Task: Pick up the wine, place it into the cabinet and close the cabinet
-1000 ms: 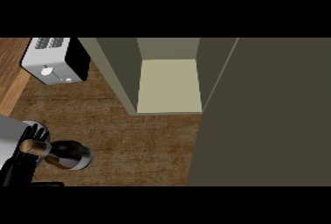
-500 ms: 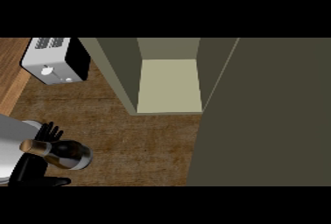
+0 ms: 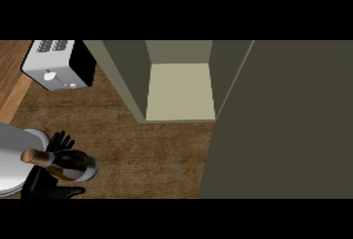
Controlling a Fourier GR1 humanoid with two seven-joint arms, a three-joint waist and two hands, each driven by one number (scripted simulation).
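The wine bottle (image 3: 67,165) is dark with a tan cork end and shows at the lower left over the brown counter, its neck pointing left. My left hand (image 3: 59,141) is open beside it: fingers show above the bottle, the thumb below it, and the grey forearm comes in from the left edge. The cabinet (image 3: 180,91) stands open at the top middle, showing a pale bare shelf. Its dark olive door (image 3: 286,121) is swung open and fills the right side. My right hand does not show.
A white and black toaster (image 3: 59,63) sits at the upper left, beside the cabinet's left wall. A lighter wooden strip (image 3: 10,79) runs along the far left. Brown countertop (image 3: 151,154) lies between the bottle and the cabinet.
My left hand has moved closer to the bottle, with fingers showing above it. The bottle looks the same size and its neck still points left.
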